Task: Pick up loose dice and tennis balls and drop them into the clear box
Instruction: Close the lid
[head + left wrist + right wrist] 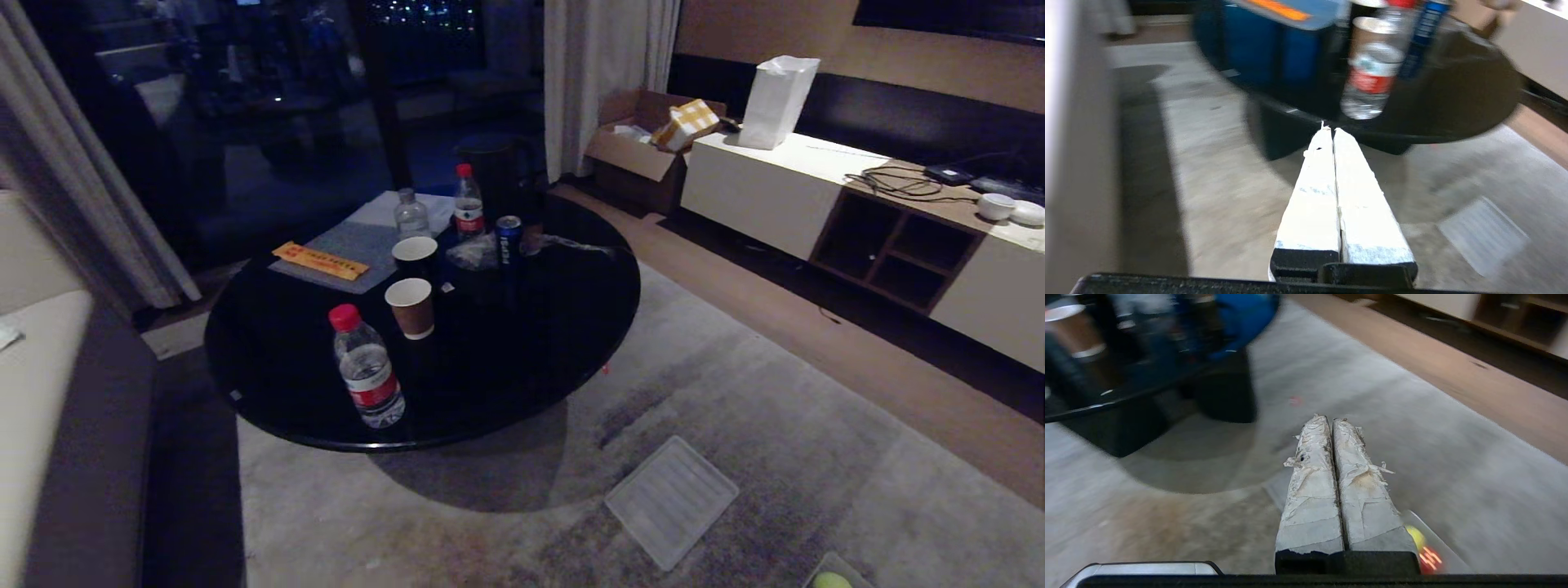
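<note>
Since no ball [831,581] or box [849,565] is close yet, I keep both end effectors, left [1329,130] and right [1327,419], pressed together and empty.

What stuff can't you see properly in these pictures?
- Clear box: head view, cut off by the bottom edge.
- Tennis ball: head view, cut off by that edge; right wrist view, mostly behind the right tool.
- Dice: none clearly visible.
- Table items: blurred in the left wrist view.

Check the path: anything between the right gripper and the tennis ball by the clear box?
Nothing visible. The right gripper, shut, hangs over bare rug; the tennis ball sits in the clear box at the frame's bottom edge. The ribbed lid lies beside it.
</note>
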Motion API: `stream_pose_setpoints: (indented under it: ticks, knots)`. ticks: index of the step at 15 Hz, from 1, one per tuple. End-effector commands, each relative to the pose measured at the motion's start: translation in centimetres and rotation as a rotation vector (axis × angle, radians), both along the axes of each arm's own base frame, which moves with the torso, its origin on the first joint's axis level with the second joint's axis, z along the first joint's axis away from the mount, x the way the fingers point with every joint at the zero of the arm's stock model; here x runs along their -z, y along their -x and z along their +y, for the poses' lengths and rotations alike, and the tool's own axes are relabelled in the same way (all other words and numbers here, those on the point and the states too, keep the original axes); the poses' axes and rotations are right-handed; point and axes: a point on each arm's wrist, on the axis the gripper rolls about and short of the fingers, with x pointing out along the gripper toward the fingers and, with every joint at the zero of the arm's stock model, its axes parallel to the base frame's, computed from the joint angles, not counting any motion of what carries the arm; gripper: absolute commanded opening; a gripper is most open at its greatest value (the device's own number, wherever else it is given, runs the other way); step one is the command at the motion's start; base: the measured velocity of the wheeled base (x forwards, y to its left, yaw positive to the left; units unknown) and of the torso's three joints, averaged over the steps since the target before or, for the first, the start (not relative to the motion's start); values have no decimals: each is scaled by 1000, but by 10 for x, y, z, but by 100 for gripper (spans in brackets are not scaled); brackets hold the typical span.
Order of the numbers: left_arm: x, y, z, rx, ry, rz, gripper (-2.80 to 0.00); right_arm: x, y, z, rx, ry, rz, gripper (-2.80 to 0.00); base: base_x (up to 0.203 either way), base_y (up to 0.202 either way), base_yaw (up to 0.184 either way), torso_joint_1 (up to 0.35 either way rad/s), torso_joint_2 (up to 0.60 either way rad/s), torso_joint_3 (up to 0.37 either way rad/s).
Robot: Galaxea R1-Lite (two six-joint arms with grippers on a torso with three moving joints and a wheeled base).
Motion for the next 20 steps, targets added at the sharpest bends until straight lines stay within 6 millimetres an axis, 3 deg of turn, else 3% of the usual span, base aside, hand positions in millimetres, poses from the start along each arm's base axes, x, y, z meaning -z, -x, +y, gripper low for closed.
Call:
stream_pose_setpoints:
  ticks: [1, 5, 20]
  knots:
    - [0, 0, 0, -1, 2, -1, -280, 3, -1, 0, 0, 0, 11, -280, 3, -6, 163, 8, 2, 3]
    - [0, 0, 0, -1, 2, -1, -280, 3, -1, 0, 0, 0, 13, -280, 1, -5, 140, 1, 1, 3]
    - [0, 0, 0, -2, 6, -1, -280, 3, -1, 0, 1, 0, 13, -280, 0, 0, 0, 0, 1, -18]
